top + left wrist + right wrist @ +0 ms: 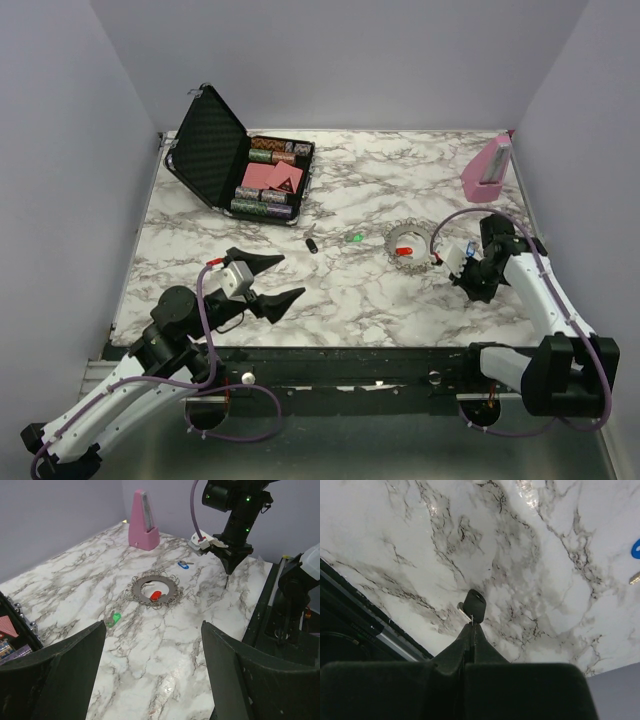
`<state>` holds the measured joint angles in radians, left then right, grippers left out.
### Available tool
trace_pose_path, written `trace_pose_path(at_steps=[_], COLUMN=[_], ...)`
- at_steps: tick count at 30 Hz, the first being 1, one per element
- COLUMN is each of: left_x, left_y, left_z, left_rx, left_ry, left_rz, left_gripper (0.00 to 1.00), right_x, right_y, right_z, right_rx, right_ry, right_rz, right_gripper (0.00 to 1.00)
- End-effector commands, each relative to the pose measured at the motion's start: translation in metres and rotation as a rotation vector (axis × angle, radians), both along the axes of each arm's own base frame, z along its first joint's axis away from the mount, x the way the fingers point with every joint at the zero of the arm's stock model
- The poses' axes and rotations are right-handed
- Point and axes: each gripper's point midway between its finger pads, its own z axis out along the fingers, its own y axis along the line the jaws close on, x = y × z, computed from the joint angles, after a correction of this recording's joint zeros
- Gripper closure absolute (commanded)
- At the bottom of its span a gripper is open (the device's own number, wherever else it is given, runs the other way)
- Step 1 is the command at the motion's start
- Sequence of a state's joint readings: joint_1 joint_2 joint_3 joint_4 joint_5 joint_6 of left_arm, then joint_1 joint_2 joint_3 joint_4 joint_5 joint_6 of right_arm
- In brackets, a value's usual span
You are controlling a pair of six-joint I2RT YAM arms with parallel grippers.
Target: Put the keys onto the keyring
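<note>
The right tool (227,575) is pinching a small dark thing (474,605) near the keyring (172,586), maybe to hook it on, while the left tool (292,276) is hanging spread.

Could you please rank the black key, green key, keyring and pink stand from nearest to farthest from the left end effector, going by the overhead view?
From the left end effector:
1. Black key, close ahead of it.
2. Green key, mid-table.
3. Keyring, right of centre.
4. Pink stand, far right corner.
</note>
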<state>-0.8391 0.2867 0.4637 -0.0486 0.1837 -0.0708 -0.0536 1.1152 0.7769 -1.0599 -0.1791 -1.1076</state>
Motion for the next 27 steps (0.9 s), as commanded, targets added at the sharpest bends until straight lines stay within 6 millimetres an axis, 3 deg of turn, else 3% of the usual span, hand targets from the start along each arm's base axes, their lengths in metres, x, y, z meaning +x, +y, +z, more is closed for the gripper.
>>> trace_pose_path(at_steps=[1, 19, 27], left_x=[-0.002, -0.001, 0.000], left_y=[0.004, 0.004, 0.003], left_z=[0.010, 0.009, 0.008], left_rx=[-0.022, -0.019, -0.016], left_ry=[-0.026, -0.025, -0.022], left_rz=[0.005, 0.008, 0.010], left_gripper=[0.14, 0.14, 0.14], right_x=[0.004, 0.034, 0.043], right_y=[-0.002, 0.035, 0.053], right_z=[-0.009, -0.029, -0.026], right_rx=[-0.007, 0.188, 0.251], right_ry=[0.048, 0.058, 0.031], right_rz=[0.003, -0.019, 0.004], right_gripper=[0.99, 0.99, 0.99])
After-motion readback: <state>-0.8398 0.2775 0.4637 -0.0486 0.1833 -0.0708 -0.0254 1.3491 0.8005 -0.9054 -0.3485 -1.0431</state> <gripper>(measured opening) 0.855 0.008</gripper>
